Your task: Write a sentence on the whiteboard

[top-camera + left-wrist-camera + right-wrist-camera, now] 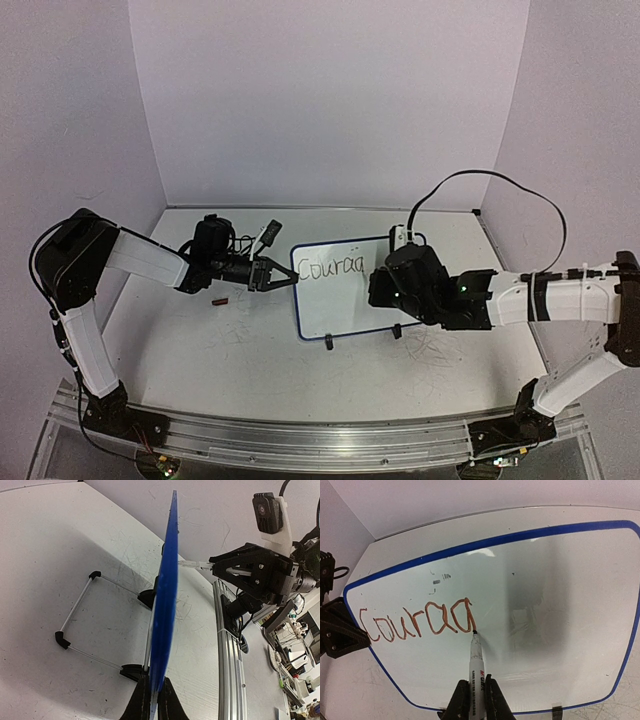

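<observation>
So: whiteboard (335, 305) stands propped on its wire stand (75, 605) mid-bench (200, 360), between the two arms, writing face tilted toward the near edge. Left gripper (152, 702) pinches the board's left edge, blue frame between the jaws. That's most likely a brace so the board doesn't slide or tip back under pen pressure. Right gripper (472, 700) is clamped on a marker (476, 655), barrel running out between the fingers, tip touching the board just under the last letter. That hold puts the tip in the wrist camera's view and probably lets the arm press roughly square to the surface. Sentence (415, 622) so far reads "Courag", reddish ink, upper left of the board; last letter looks closer to an a. Judgement: mid first word, most of the task left, blank board to the right and below. Small dark red piece (221, 300) lies on the bench just beside the left gripper, possibly the marker cap. No containers in view.
</observation>
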Robot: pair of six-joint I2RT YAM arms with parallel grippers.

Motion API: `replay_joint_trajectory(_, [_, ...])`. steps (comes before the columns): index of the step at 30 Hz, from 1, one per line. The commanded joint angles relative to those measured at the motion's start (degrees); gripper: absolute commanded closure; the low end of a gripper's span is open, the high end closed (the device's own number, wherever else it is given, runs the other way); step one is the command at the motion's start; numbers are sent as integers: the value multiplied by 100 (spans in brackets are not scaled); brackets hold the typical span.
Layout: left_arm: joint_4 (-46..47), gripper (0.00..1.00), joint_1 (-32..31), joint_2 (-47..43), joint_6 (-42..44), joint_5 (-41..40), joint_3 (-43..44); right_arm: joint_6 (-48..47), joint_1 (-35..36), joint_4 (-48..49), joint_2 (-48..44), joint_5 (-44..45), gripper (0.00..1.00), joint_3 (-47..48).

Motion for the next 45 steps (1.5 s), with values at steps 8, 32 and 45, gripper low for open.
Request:
replay_joint_trajectory(8, [-194,100,-25,-218,-30,215,54,153,134,-122,79,-26,100,-26])
replay_joint_trajectory(32, [-212,100,-23,-212,-22,220,55,-125,-50,262,-570,-77,100,-205])
replay_joint_trajectory(45, [-253,100,-25,-233,-19,202,71,-327,-242,466,-341,-147,100,-58])
